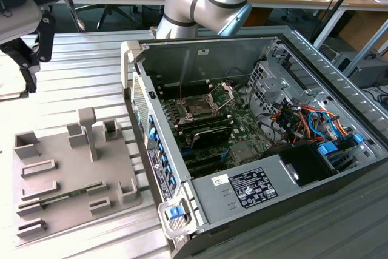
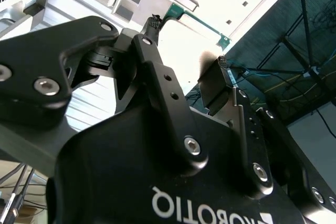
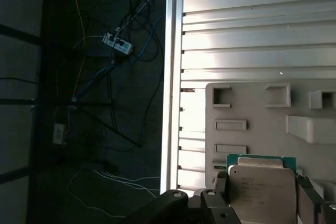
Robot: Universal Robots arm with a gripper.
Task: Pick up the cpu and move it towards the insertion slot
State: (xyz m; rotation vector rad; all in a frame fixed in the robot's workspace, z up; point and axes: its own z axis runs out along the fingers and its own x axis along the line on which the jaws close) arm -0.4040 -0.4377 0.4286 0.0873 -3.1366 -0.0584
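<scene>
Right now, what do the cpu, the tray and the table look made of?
The cpu: pale metal lid, dull sheen, on a green board edge. The tray: grey matte plastic, probably; moulded blocks, no shine. The table: ribbed pale metal, likely aluminium; slats catch the light.

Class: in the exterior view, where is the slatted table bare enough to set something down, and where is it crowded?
The slatted table is bare beyond the grey tray, beside the computer case, and in a strip past the case at the exterior view's lower right. The tray's fixtures and the case interior around the insertion slot are crowded.
</scene>
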